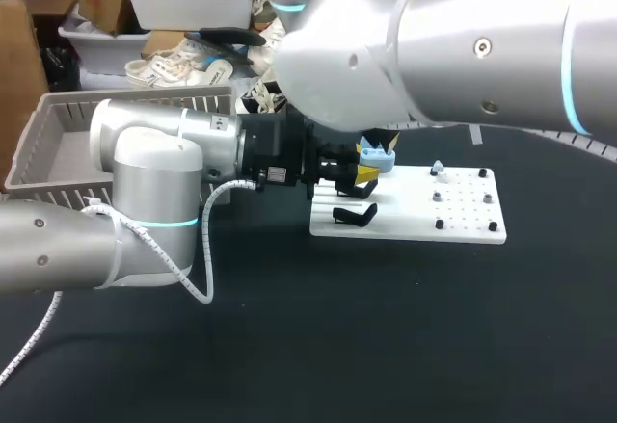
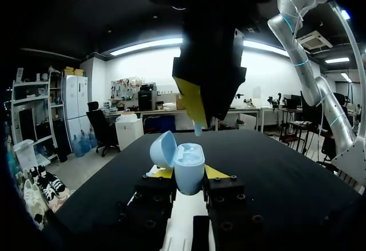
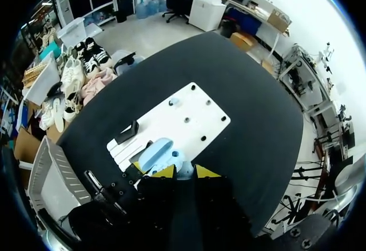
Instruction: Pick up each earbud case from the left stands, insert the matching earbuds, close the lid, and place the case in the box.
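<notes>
Now inserting: left gripper [image 2: 189, 172] clamped on open earbud case [image 2: 190, 178]; right gripper [image 3: 186, 172] just above it, pinching earbud [image 2: 197, 128]. Next: lower straight into case, release.

In the head view the right arm [image 1: 434, 47] covers only part of the light blue earbud case [image 1: 378, 161], while the left arm [image 1: 154, 182] hides part of the grey basket [image 1: 58, 115] and the left end of the white board [image 1: 415, 225]. The small pieces [image 1: 439, 169] on the board are too small to identify. In the left wrist view the lower end of the earbud case is in view between the left gripper's fingers.
</notes>
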`<state>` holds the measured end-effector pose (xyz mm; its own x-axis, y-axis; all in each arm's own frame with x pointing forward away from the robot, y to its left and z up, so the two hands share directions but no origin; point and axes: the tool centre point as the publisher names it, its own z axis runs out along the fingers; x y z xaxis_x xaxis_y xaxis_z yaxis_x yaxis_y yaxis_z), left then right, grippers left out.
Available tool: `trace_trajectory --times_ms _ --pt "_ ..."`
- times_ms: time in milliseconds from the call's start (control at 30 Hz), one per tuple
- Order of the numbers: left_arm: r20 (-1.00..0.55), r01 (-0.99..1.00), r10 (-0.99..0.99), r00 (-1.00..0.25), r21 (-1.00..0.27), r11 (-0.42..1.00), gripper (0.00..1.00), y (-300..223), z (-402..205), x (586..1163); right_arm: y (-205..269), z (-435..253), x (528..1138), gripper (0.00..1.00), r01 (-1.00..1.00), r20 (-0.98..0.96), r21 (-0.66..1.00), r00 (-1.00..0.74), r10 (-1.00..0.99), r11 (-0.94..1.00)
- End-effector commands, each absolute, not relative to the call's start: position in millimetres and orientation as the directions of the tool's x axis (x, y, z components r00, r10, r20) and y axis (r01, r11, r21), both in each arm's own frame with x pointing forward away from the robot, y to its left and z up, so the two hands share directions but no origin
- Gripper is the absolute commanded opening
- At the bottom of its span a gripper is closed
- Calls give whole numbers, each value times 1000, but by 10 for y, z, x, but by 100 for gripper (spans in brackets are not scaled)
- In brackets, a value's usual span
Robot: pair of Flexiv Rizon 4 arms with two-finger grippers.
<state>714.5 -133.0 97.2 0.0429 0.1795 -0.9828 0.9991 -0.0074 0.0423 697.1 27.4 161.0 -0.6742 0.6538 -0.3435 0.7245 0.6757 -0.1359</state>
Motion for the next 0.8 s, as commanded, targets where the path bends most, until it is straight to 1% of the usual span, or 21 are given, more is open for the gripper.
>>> trace_trajectory --times_ms 33,800 --pt "-983 999 178 44 44 -4 0 -1328 968 7131 254 1571 6953 0 726 -345 -131 -671 656 675" --pt "-983 999 178 44 44 -4 0 -1328 968 7131 236 1517 7033 0 733 -332 -113 -664 670 671"
